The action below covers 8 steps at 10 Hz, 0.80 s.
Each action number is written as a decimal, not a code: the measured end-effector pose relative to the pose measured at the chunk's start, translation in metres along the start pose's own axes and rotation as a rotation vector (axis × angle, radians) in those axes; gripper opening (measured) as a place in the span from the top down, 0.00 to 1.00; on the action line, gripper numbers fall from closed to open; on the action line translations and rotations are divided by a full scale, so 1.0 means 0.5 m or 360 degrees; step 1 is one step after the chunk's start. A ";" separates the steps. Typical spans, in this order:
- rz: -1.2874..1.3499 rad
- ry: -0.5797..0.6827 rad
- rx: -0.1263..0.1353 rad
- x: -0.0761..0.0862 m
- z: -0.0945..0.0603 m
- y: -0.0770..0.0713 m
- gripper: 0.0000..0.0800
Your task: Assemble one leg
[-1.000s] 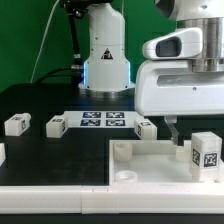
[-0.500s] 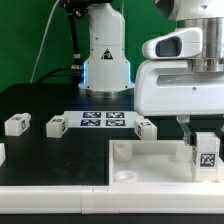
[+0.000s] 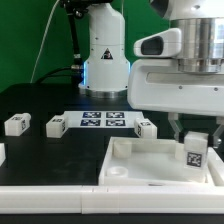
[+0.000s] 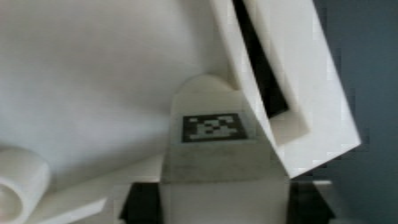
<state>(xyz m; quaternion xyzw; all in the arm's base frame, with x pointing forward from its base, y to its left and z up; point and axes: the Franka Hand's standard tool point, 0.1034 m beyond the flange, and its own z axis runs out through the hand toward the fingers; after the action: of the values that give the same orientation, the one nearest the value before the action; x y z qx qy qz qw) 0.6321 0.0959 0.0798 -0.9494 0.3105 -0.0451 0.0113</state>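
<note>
Right now my gripper (image 3: 193, 136) is clamped on the leg (image 3: 193, 153), one finger on each flank, and I hold it upright in the white tray-like tabletop (image 3: 130, 150), toward the exterior view's right. In the wrist view the leg (image 4: 215, 140) stands in its corner socket between my fingers (image 4: 148, 201) with its tag facing the camera, close beside the tabletop's raised rim (image 4: 294, 70). I judge the job is to screw this leg tight in its corner socket, so I should keep it plumb, turn it in the socket where its base already sits, and press down gently without loosening my grip. A tilt could jam it against the rim. Three spare legs (image 3: 56, 125) lie near the marker board (image 3: 103, 121), well clear of my path.
</note>
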 end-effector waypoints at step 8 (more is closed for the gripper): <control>0.0345 0.0026 -0.0068 0.019 -0.001 0.036 0.24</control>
<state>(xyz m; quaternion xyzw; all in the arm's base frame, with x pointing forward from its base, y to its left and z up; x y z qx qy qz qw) 0.6290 0.0757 0.0803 -0.9099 0.4124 -0.0449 -0.0067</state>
